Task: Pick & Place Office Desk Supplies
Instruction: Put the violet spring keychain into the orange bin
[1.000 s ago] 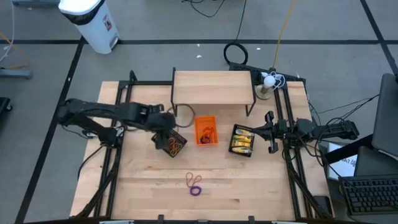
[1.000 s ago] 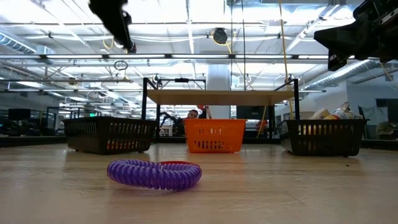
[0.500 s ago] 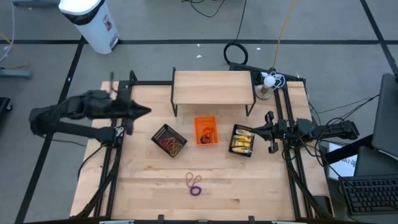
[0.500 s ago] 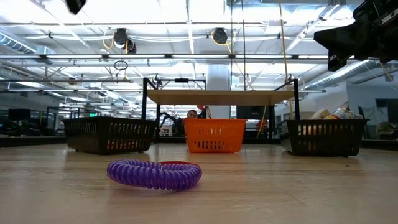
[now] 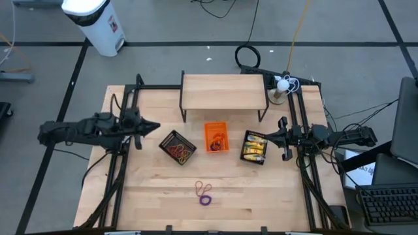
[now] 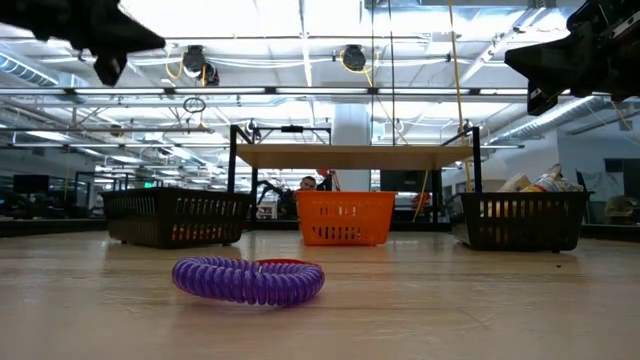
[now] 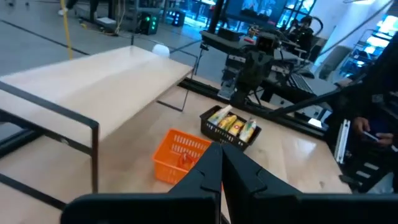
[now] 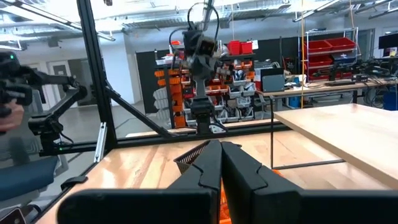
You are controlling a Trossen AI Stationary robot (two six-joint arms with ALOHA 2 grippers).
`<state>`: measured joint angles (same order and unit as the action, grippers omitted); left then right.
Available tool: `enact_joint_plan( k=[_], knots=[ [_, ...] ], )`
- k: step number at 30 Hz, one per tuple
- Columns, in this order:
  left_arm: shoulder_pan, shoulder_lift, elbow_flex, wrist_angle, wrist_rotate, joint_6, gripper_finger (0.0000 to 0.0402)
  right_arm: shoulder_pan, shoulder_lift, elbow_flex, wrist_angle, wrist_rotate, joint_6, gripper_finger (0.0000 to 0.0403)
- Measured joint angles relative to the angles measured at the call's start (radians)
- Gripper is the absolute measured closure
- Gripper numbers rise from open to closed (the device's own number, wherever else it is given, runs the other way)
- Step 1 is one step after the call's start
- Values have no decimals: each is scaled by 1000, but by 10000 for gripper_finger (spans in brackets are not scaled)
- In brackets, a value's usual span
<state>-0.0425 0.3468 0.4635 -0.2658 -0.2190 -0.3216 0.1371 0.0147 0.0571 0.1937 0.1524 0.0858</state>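
A purple coil ring lies on the table toward its near edge, beside a thin red rubber band. The ring also shows in the low view. Red-brown and tan rubber bands lie in the left black mesh tray. Yellow packets lie in the right black mesh tray. A small orange tray stands between the two. My left gripper is shut and empty, above the table to the left of the left tray. My right gripper is shut and empty, to the right of the right tray.
A raised wooden shelf on black legs stands behind the trays. Black rail frames run along both sides of the table. A small stand with a white ball is at the far right corner. Bare wood surrounds the purple ring.
My left gripper has drawn back from above the left black mesh tray toward the table's left edge, rising on the way and then settling a little lower. The trays, the purple ring and my right arm have stayed where they were.
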Motion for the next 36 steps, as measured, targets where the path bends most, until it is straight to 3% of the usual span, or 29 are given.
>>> enact_joint_plan(
  k=[8, 14, 19, 29, 36],
  knots=[
    [-15, -2, -215, 191, -18, 52, 400, 0, 4, 0, 1, 2, 15, 403],
    [22, -16, -326, 247, -19, 37, 400, 22, 159, 4, 92, 10, 27, 403],
    [56, -15, -353, 276, -10, 31, 399, 106, 436, 114, 88, 61, 59, 403],
    [77, -14, -353, 279, -19, 38, 382, 363, 1091, 543, 36, 241, 79, 403],
    [77, -13, -353, 279, -18, 31, 396, 434, 1495, 806, 32, 259, 124, 403]
  ],
)
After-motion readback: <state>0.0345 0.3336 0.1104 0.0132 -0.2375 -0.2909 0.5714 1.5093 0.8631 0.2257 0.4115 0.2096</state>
